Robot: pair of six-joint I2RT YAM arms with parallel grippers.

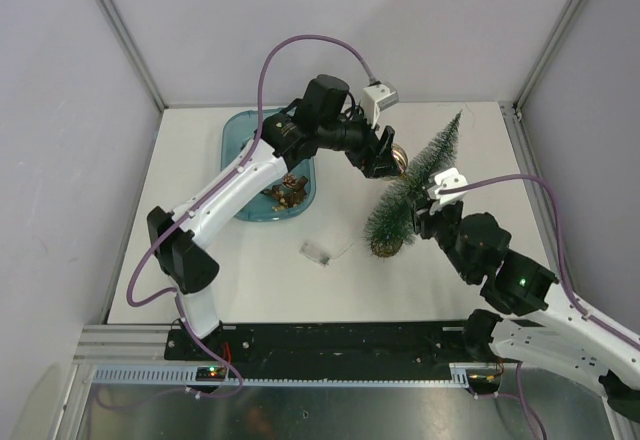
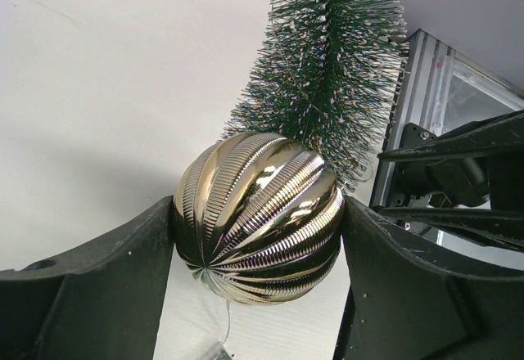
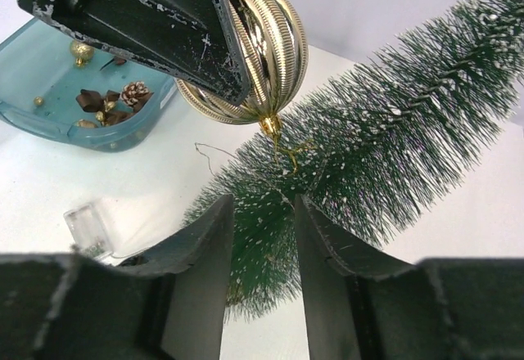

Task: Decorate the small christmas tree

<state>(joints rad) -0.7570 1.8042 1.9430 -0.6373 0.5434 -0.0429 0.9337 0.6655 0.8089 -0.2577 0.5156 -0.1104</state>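
The small christmas tree [image 1: 415,185] stands right of centre, its frosted green bristles leaning up toward the back right. My left gripper [image 1: 388,160] is shut on a ribbed gold ball ornament [image 2: 258,217], held against the tree's left side at mid height. In the right wrist view the gold ball [image 3: 262,49] hangs over the tree [image 3: 368,155], and its gold thread loop [image 3: 282,143] touches the bristles. My right gripper [image 3: 264,229] is at the tree's middle, on its right side. Its jaws stand apart, with bristles showing in the gap between them.
A blue tray [image 1: 232,130] at the back left holds pine cones and small gold and brown ornaments [image 1: 285,192]. A small clear plastic box [image 1: 316,251] with a thin wire lies to the left of the tree's base. White walls and metal frame posts enclose the table.
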